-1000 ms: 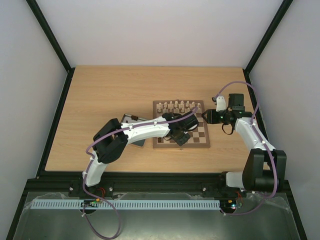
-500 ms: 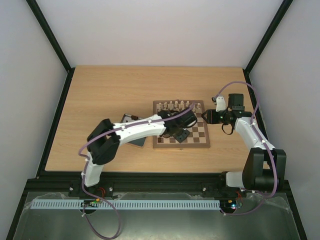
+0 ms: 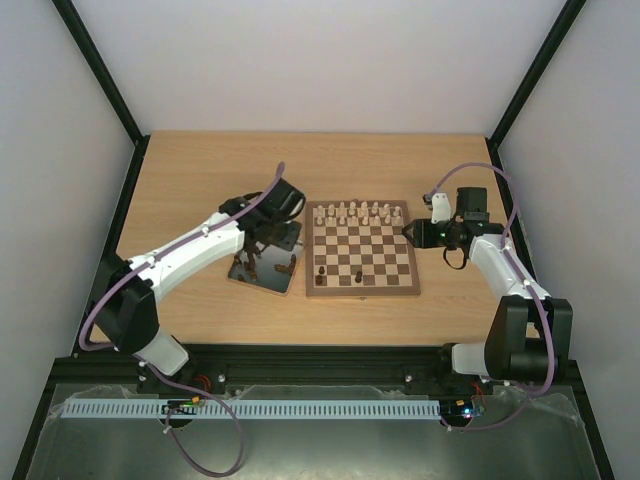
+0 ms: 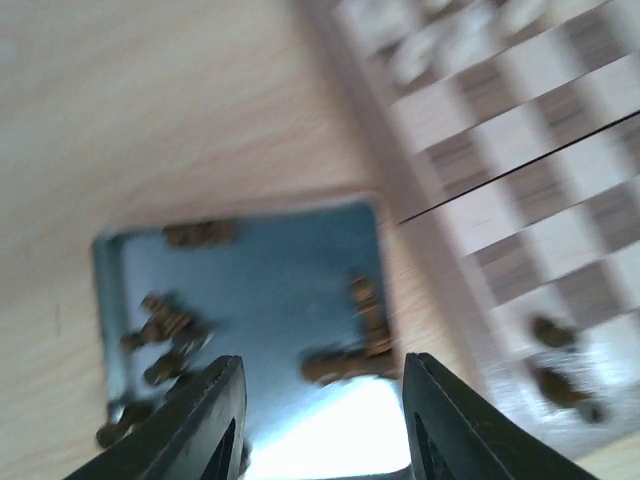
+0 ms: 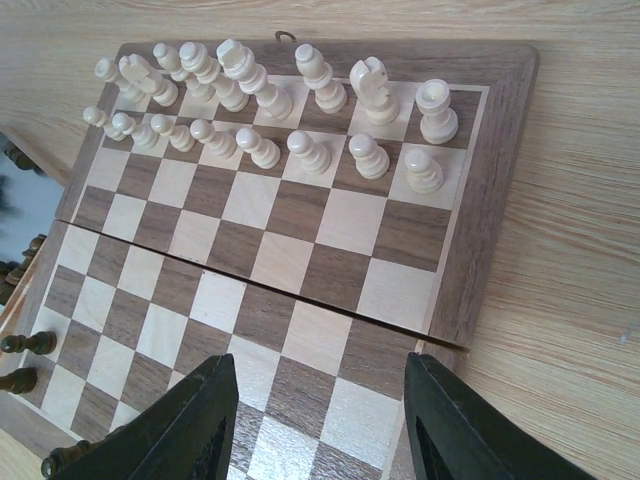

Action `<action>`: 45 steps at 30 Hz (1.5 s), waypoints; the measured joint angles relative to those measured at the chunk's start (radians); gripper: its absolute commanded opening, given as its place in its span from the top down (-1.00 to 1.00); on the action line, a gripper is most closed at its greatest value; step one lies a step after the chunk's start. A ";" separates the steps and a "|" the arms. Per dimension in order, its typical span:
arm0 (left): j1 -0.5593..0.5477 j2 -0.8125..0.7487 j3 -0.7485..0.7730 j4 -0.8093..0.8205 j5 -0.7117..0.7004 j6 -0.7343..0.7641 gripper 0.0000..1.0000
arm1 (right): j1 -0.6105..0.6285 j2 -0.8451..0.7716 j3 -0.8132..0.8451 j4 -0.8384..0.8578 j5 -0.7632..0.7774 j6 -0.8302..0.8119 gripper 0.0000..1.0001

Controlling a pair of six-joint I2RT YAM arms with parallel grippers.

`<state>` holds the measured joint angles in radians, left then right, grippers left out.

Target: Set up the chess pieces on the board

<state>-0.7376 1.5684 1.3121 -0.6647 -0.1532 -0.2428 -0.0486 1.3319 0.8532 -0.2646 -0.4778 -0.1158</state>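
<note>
The board (image 3: 362, 250) lies in the middle of the table (image 3: 200, 180), a bit to the right. Two full rows of far-side pieces (image 3: 357, 212) stand along its back edge. Two chess pieces (image 5: 25, 343) stand on its front left corner, and one near the middle of its front edge. The tray (image 4: 280, 280) lies just beside the board, on its left. More chess pieces lie in the tray, some near its left side and some near its right. The left gripper (image 4: 322, 410) hangs over the tray. The right gripper (image 5: 320, 420) is at the board's right edge.

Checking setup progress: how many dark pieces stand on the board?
3 dark pieces on the board: two toward its near-left corner, one by the middle of the near edge.
</note>
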 measured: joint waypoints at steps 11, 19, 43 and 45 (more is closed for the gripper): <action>0.198 0.023 -0.139 -0.010 0.007 -0.073 0.33 | 0.000 0.000 0.000 -0.011 -0.039 -0.031 0.03; 0.208 0.130 -0.067 0.000 0.072 -0.138 0.32 | 0.000 0.000 0.000 -0.025 -0.078 -0.043 0.03; 0.213 0.283 -0.073 0.000 -0.064 -0.169 0.41 | 0.000 -0.026 0.000 -0.042 -0.098 -0.064 0.03; 0.214 0.292 -0.073 0.000 -0.071 -0.168 0.42 | 0.000 -0.026 0.000 -0.045 -0.097 -0.068 0.03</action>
<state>-0.5240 1.8603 1.2388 -0.6643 -0.2241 -0.4110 -0.0483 1.3056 0.8536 -0.3099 -0.5751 -0.1833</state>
